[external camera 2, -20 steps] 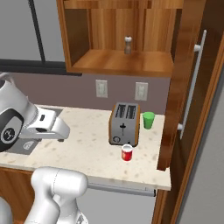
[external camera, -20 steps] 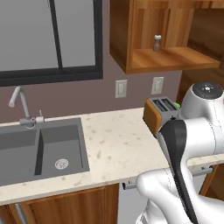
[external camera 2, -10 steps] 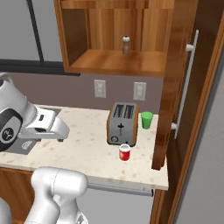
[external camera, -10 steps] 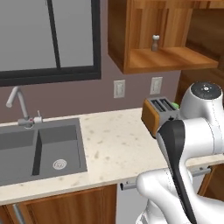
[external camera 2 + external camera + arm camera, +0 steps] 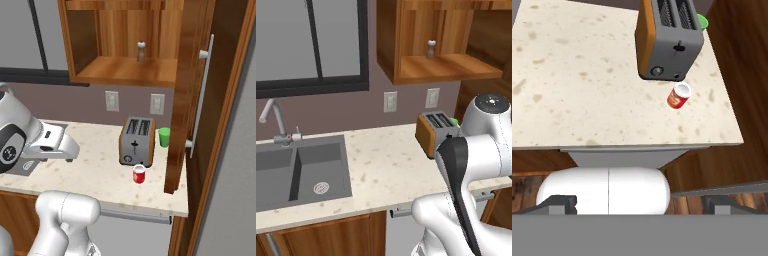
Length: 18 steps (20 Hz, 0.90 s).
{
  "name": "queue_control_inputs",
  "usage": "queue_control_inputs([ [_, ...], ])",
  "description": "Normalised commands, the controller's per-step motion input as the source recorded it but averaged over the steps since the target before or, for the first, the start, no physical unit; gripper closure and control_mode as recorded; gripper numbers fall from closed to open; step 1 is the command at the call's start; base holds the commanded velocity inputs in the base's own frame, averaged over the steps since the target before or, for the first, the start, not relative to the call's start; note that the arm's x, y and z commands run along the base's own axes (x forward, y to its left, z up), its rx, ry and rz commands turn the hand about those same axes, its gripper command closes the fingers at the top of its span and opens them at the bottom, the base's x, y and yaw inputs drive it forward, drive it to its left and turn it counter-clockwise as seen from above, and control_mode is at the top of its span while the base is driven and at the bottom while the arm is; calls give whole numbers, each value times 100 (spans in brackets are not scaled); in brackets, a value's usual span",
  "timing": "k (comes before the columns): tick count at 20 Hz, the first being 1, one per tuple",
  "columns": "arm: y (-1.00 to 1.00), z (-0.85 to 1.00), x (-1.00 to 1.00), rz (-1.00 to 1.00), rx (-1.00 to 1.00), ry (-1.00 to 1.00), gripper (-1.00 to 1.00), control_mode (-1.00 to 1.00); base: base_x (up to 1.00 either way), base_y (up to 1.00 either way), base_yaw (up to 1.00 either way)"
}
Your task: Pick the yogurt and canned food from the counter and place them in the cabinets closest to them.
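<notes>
The yogurt [image 5: 139,174], a small red cup with a white rim, stands on the counter [image 5: 95,165] just in front of the toaster. In the hand view the yogurt [image 5: 678,96] lies ahead and to the right, well beyond my gripper [image 5: 639,204]. The fingertips [image 5: 559,202] are spread wide and hold nothing. The nearest cabinet [image 5: 115,71] hangs open above the toaster, also seen in the left base view [image 5: 448,67]. The canned food is out of view.
A toaster [image 5: 136,141] and a green cup [image 5: 164,136] sit behind the yogurt. A pepper shaker [image 5: 141,51] stands on the cabinet shelf. The open cabinet door [image 5: 187,95] with its steel handle [image 5: 200,100] juts out on the right. A sink [image 5: 301,172] lies far left.
The whole picture has drifted slightly left in both base views and the open door looms larger, so the base has moved. The arm holds its pose.
</notes>
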Motion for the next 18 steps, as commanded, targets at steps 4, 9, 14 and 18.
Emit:
queue_control_inputs([
  [4, 0, 0, 0, 0, 0, 0, -100, 100, 0, 0, 0],
  [9, 0, 0, 0, 0, 0, 0, -100, 100, 14, -7, 0],
  [14, 0, 0, 0, 0, 0, 0, -100, 100, 21, -6, 0],
  [18, 0, 0, 0, 0, 0, 0, -100, 100, 22, -4, 0],
])
